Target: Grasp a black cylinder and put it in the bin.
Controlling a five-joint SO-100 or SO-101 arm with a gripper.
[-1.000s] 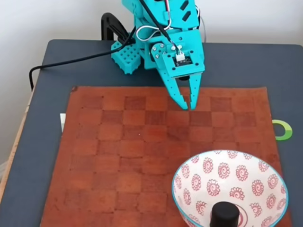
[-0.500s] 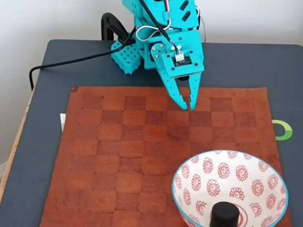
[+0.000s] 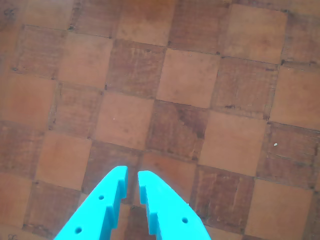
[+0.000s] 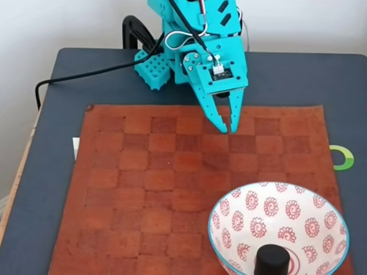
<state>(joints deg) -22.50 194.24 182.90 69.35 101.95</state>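
Cylinder (image 4: 272, 259) sits inside the bin (image 4: 252, 201), at the checkered mat's (image 4: 143, 189) near right corner. The gripper (image 4: 229, 128) hangs over the mat's far edge, fingers (image 3: 160, 200) nearly together, gripping nothing.

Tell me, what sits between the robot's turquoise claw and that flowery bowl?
Nothing but bare checkerboard mat, seen in the fixed view, separates the gripper from the bowl.
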